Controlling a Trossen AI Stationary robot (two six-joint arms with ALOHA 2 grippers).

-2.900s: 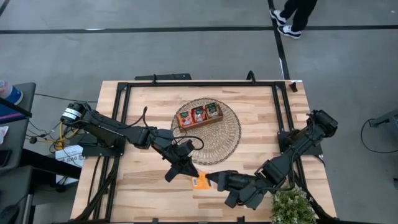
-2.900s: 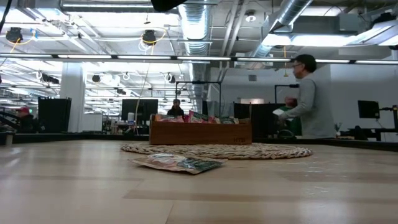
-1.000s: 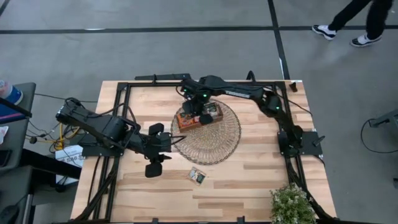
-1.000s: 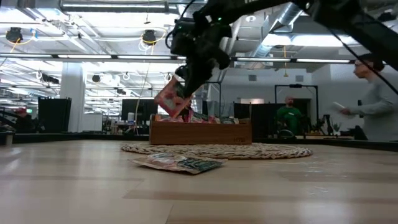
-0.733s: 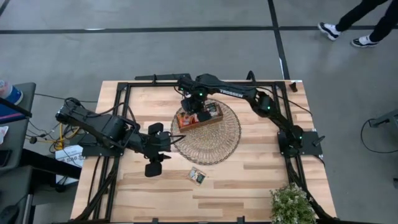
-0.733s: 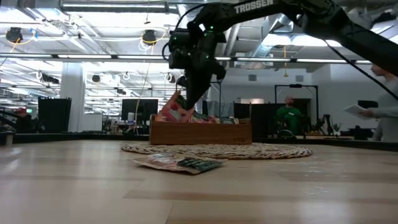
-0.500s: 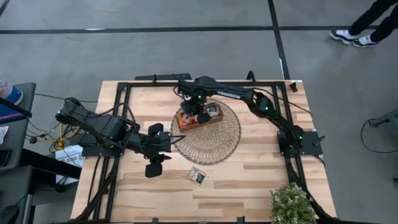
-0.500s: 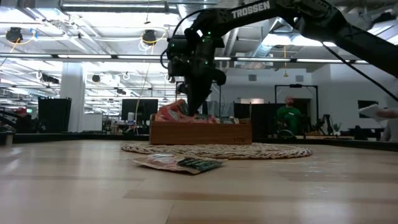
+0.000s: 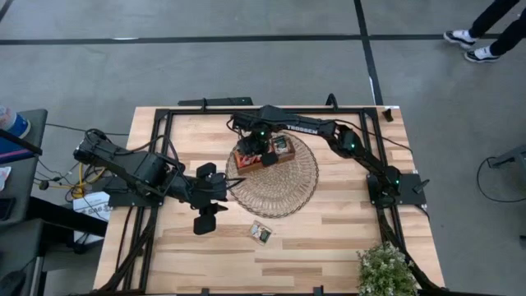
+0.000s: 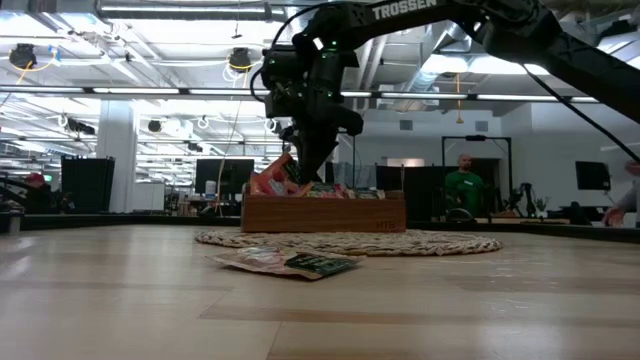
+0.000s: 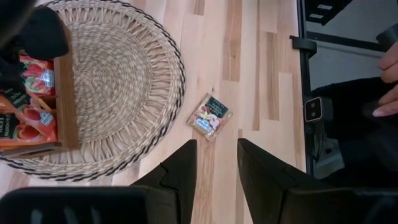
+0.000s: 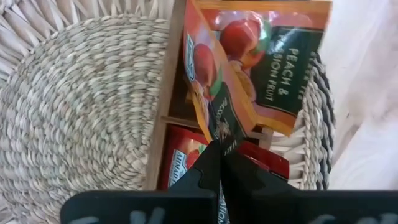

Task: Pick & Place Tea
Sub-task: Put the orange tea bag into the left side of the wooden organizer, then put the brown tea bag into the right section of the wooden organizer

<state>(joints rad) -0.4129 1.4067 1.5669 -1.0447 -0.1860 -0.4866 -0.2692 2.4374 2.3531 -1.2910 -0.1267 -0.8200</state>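
Observation:
My right gripper (image 12: 221, 163) hangs over the left end of the brown wooden tray (image 9: 265, 154), shut on a red-orange tea sachet (image 12: 214, 93). The tray stands on the round woven mat (image 9: 279, 185) and holds more sachets (image 11: 25, 118). One loose sachet (image 9: 261, 233) lies flat on the bare wood near the mat's front edge, also seen in the low view (image 10: 285, 262). My left gripper (image 11: 214, 165) waits open above the table, left of the mat, with this loose sachet (image 11: 210, 116) ahead of its fingers. My right gripper pinches the sachet's dark-green end (image 12: 225, 132) between its two fingers. The fingers come from above, pointing steeply down. The sachet hangs tilted below them, and its lower end (image 10: 272, 182) is down behind the tray's wall at the left compartment. One sachet or two, I cannot tell.
A black frame (image 9: 164, 115) runs around the table's edges. A potted plant (image 9: 385, 270) stands at the near right corner. People (image 10: 462, 185) are in the room beyond, and a hand (image 11: 387, 81) shows past the table edge. Bare wood lies near the front edge.
My right gripper has come down over the tray's left end, still shut on the sachet. The sachet, which hung clear above the tray, now has its lower end behind the tray's wall.

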